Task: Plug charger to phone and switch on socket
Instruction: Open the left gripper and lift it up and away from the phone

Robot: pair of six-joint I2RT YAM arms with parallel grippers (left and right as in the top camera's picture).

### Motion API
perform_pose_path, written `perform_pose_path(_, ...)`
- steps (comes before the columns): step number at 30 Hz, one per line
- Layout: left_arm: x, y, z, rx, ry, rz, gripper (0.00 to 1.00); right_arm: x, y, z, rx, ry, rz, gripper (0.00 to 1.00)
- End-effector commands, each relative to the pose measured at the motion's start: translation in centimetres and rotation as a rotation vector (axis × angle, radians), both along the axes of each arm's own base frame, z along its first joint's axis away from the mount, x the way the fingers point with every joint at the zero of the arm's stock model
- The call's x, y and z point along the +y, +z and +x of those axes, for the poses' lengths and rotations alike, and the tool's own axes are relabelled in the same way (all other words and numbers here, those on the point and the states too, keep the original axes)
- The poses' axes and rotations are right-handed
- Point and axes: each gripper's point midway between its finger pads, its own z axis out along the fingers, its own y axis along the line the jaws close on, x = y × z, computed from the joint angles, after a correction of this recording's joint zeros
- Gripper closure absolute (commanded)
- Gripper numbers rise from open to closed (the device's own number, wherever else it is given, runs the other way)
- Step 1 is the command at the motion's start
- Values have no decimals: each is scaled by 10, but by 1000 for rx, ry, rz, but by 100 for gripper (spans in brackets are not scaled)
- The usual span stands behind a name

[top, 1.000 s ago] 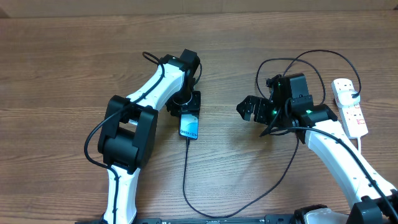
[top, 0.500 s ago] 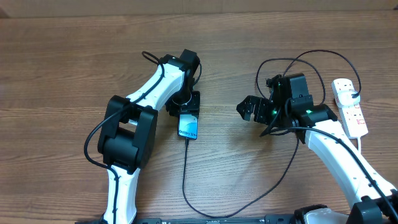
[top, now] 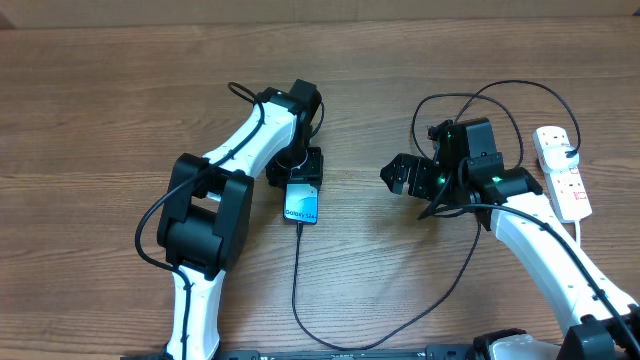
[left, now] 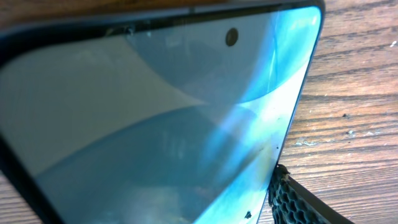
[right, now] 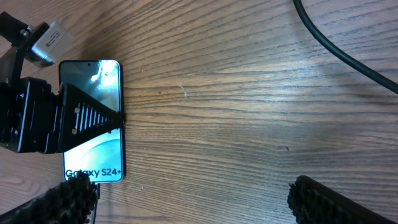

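nearest the arm bases, the charger (top: pixel 296 285) lies as a thin black line on the wooden table (top: pixel 100 100). it sweeps along the near edge in a wide curve, and one run goes straight away from there to the near end of the phone (top: pixel 302 206). whether the connector tip is seated cannot be told: it is too small from overhead and hidden in the wrist views.

the phone lies left of the middle, screen up and lit, its long side running near to far, with "galaxy s24+" at its near end. over its far half sits the left gripper (top: pixel 298 176). in the left wrist view the screen fills the picture and a ribbed pad (left: pixel 301 202) shows just beside its edge. whether those jaws clamp the phone or stand clear of it cannot be told.

to the right and a little farther, the right gripper (top: pixel 398 177) hangs with its fingers spread wide and nothing between them, turned toward the phone. the charger's other run rises by the right arm and loops round on its far side.

at the far right lies the socket (top: pixel 561 176), a white strip with red switches. the black cable ends at its far end and a white lead leaves its near end.
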Motion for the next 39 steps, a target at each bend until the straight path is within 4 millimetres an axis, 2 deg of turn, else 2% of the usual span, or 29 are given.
perform_pose_path(1, 3, 2, -2, -7, -10, 23, 40, -2, 5, 6, -22, -2, -8, 0)
perform_pose_path(8, 4, 2, -4, 1, -10, 26, 41, -2, 5, 6, -22, -2, -8, 0)
perform_pose_path(11, 4, 2, -5, 5, -10, 27, 34, -2, 5, 6, -22, -2, -8, 0)
perform_pose_path(13, 4, 2, -6, 7, -10, 26, 33, -2, 5, 6, -22, -2, -8, 0)
perform_pose_path(16, 4, 3, -6, 7, -10, 27, 40, -2, 5, 6, -22, -2, -8, 0)
perform_pose_path(18, 4, 3, -6, 8, -10, 27, 41, -2, 5, 6, -22, -2, -8, 0)
perform_pose_path(21, 4, 3, -6, 9, -10, 28, 32, -2, 5, 6, -22, -2, -8, 0)
perform_pose_path(25, 4, 3, -6, 9, -10, 27, 28, -2, 5, 6, -22, -2, -8, 0)
perform_pose_path(34, 4, 3, -6, 9, -10, 28, 28, -2, 5, 6, -22, -2, -8, 0)
perform_pose_path(37, 4, 3, -6, 10, -10, 28, 19, -2, 5, 6, -22, -2, -8, 0)
perform_pose_path(39, 4, 3, -6, 9, -10, 28, 18, -2, 5, 6, -22, -2, -8, 0)
